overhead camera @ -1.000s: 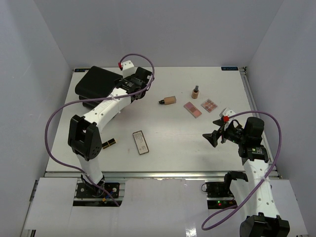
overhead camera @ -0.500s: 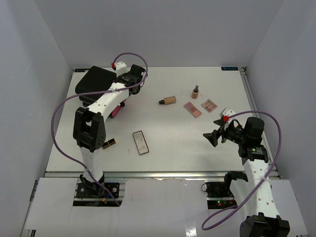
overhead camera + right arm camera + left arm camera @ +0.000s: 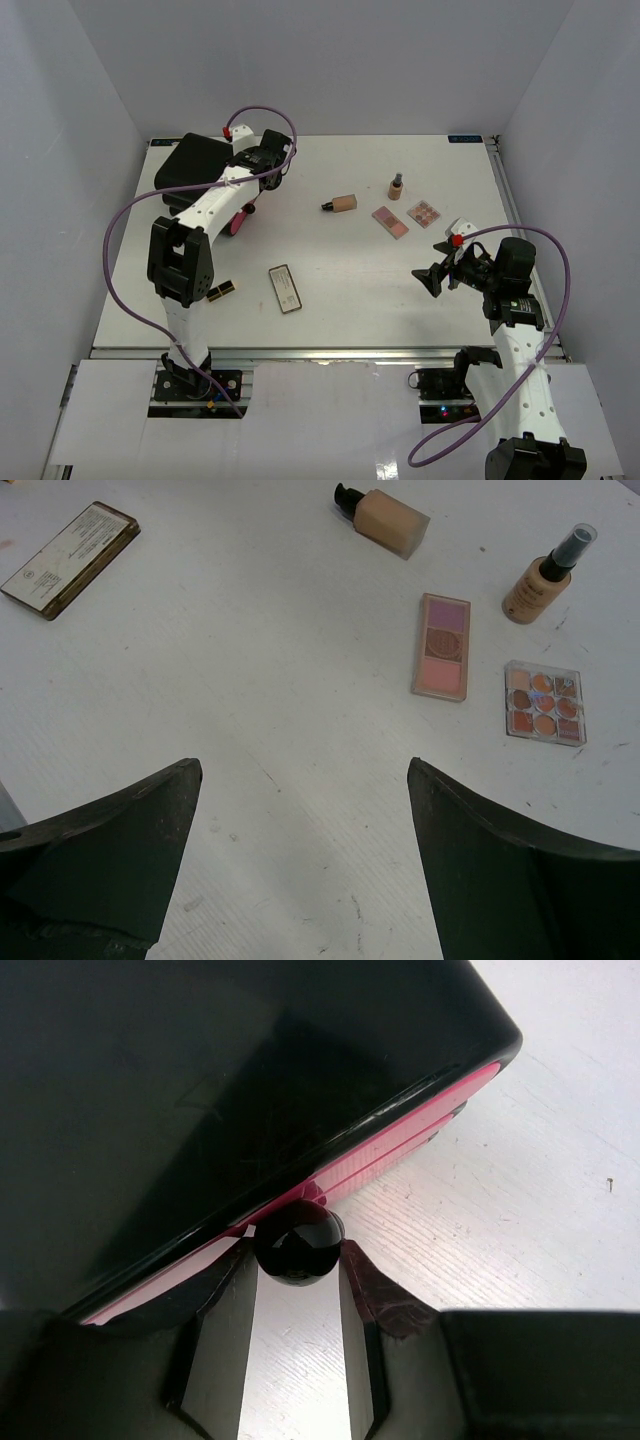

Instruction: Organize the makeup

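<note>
My left gripper (image 3: 298, 1260) has its jaws against both sides of a round black knob (image 3: 298, 1244) on the pink front edge of the large black-and-pink case (image 3: 200, 1090). In the top view this gripper (image 3: 255, 178) is at the right side of the case (image 3: 190, 163). The makeup lies apart on the table: a beige foundation tube (image 3: 343, 203), a tiny tan bottle (image 3: 397, 186), a pink palette (image 3: 390, 221), a multi-shade palette (image 3: 425, 213), a dark-framed rectangular palette (image 3: 285, 288) and gold-and-black lipsticks (image 3: 220, 291). My right gripper (image 3: 432, 280) hovers open and holds nothing.
The white table (image 3: 350, 310) ends in a raised rim at the right (image 3: 505, 200). Grey walls close in the left, back and right. A purple cable (image 3: 125, 250) loops beside the left arm. Bare tabletop lies between the right gripper's fingers (image 3: 470, 830).
The left gripper has swung left to the case's edge and narrowed its jaws onto the black knob. The right arm and the makeup have not moved.
</note>
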Controlling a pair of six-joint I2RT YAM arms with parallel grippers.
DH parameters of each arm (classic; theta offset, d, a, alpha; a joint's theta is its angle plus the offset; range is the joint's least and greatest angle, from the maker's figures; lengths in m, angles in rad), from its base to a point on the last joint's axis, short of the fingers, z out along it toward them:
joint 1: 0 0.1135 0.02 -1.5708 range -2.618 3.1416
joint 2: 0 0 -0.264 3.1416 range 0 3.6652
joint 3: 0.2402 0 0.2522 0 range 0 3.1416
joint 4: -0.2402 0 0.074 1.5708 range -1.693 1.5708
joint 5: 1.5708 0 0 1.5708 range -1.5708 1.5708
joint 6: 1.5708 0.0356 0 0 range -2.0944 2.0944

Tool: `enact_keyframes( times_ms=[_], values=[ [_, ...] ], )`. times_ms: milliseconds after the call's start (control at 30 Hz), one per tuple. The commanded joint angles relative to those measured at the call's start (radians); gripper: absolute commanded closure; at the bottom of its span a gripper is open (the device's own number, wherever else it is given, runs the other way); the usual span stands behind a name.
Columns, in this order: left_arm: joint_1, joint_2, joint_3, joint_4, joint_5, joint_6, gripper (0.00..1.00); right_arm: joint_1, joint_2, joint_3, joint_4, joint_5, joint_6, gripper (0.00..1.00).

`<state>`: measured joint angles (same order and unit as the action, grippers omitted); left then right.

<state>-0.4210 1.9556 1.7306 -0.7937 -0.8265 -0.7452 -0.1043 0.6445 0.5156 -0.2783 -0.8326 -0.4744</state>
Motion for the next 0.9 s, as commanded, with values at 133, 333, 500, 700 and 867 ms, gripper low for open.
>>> enact_keyframes(
  times_ms=[133, 333, 500, 700, 867],
  values=[
    [0.006, -0.1, -0.054, 0.036, -0.01, -0.025, 0.56, 0.0, -0.013, 0.011, 0.033, 0.004, 0.003, 0.1],
    [0.007, -0.197, -0.156, 0.057, -0.036, -0.03, 0.56, 0.0, -0.014, 0.011, 0.033, 0.004, 0.005, 0.1],
    [0.008, -0.274, -0.219, 0.073, -0.031, -0.034, 0.6, 0.0, -0.016, 0.009, 0.033, 0.003, 0.006, 0.1],
    [0.007, -0.312, -0.261, 0.079, 0.066, -0.052, 0.71, 0.0, -0.016, 0.008, 0.034, 0.003, 0.007, 0.1],
    [-0.008, -0.328, -0.27, 0.077, 0.192, -0.062, 0.74, 0.0, -0.017, 0.008, 0.034, 0.003, 0.007, 0.1]
  ],
)
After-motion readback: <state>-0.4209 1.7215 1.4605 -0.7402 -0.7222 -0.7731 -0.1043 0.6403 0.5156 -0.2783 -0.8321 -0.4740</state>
